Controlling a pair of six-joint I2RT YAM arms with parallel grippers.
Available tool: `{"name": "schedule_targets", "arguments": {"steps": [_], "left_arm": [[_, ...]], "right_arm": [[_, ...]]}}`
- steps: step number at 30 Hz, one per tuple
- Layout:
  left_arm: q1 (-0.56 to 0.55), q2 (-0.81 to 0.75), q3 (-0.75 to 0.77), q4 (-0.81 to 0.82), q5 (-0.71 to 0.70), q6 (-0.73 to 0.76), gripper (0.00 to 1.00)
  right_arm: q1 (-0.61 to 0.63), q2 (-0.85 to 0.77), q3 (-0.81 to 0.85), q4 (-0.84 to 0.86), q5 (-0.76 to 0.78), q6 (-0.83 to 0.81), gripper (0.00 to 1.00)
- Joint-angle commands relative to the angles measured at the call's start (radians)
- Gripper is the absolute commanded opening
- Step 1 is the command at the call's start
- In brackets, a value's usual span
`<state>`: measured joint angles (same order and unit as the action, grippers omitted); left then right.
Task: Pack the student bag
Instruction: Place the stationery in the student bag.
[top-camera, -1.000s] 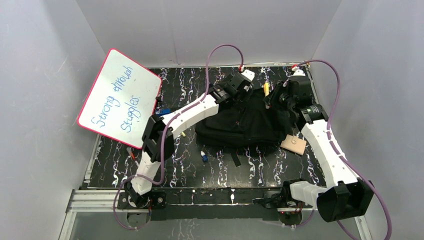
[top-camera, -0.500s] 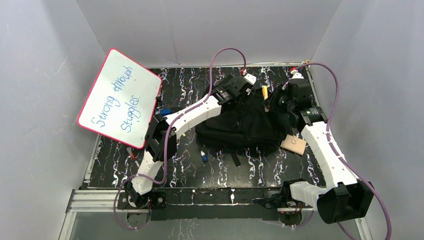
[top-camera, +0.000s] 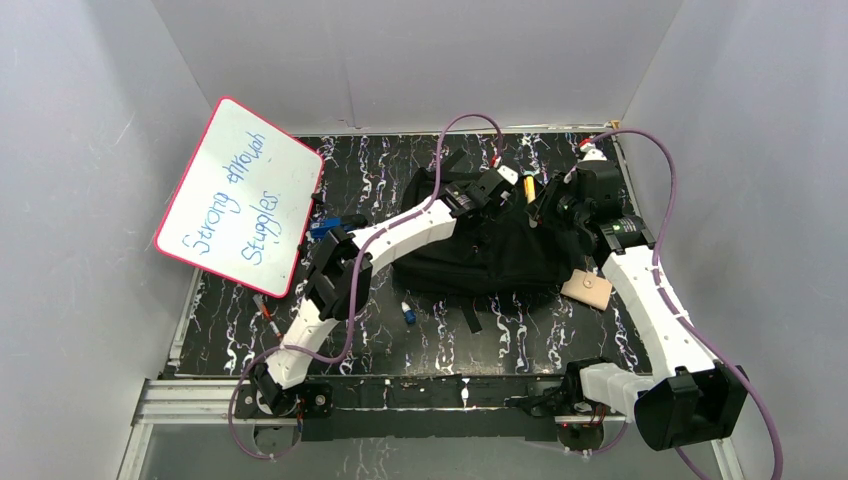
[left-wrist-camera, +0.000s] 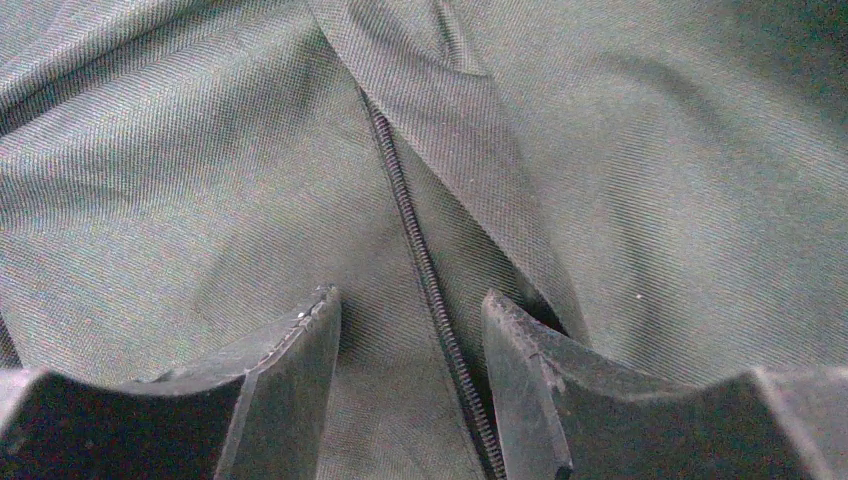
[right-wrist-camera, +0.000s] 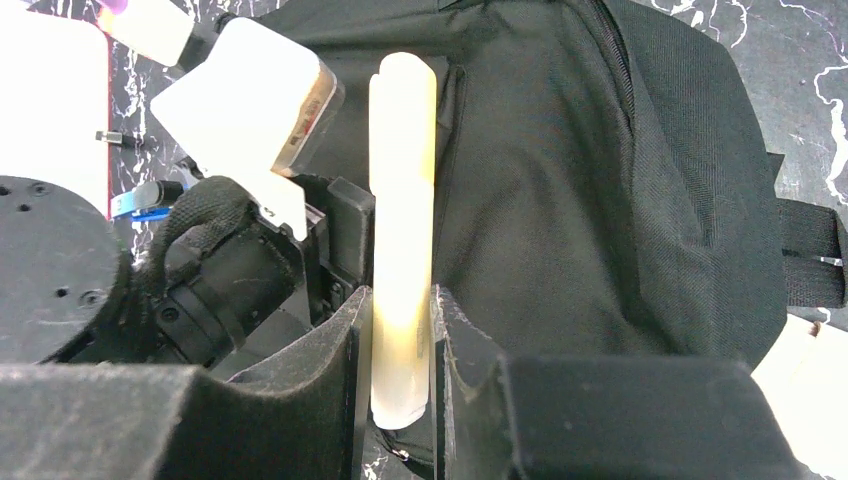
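The student bag (top-camera: 480, 250), a black fabric backpack, lies in the middle of the table. My left gripper (top-camera: 497, 192) hovers at its upper right part. In the left wrist view the left gripper (left-wrist-camera: 412, 325) is open, its fingertips (left-wrist-camera: 305, 335) on either side of a closed zipper (left-wrist-camera: 415, 240) in the bag fabric (left-wrist-camera: 200, 150). My right gripper (top-camera: 545, 200) sits at the bag's far right corner. It (right-wrist-camera: 400, 310) is shut on a pale yellow marker (right-wrist-camera: 402, 200), which points toward the table's far edge. The marker (top-camera: 531, 186) shows yellow from above.
A pink-edged whiteboard (top-camera: 240, 195) leans at the left. Blue items (top-camera: 325, 226) lie by its corner. A blue-capped pen (top-camera: 408, 313) and a bag strap (top-camera: 470, 315) lie in front of the bag. A tan square (top-camera: 587, 288) lies at the bag's right.
My left arm has swung right and nearer, carrying its gripper from the bag's far edge over the bag's top. The right gripper and the marker have barely moved.
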<state>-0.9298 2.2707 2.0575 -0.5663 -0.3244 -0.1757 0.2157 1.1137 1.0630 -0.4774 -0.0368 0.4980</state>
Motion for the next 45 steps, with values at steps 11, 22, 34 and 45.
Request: {"name": "schedule_targets", "arguments": {"steps": [11, 22, 34, 45], "left_arm": [[-0.015, -0.006, 0.011, -0.01, -0.187, 0.064, 0.34], [-0.015, -0.092, 0.022, 0.018, -0.248, 0.082, 0.13], [-0.015, -0.305, -0.182, 0.175, -0.247, 0.042, 0.12], [-0.015, -0.308, -0.217, 0.206, -0.185, 0.029, 0.38]], "right_arm": [[-0.006, -0.038, -0.001, 0.032, -0.018, 0.005, 0.0], [-0.006, -0.05, -0.011, 0.033, -0.096, 0.036, 0.0], [-0.007, 0.004, -0.031, 0.044, -0.291, 0.059, 0.0], [-0.009, 0.021, -0.026, 0.014, -0.267, 0.063, 0.0]]}}
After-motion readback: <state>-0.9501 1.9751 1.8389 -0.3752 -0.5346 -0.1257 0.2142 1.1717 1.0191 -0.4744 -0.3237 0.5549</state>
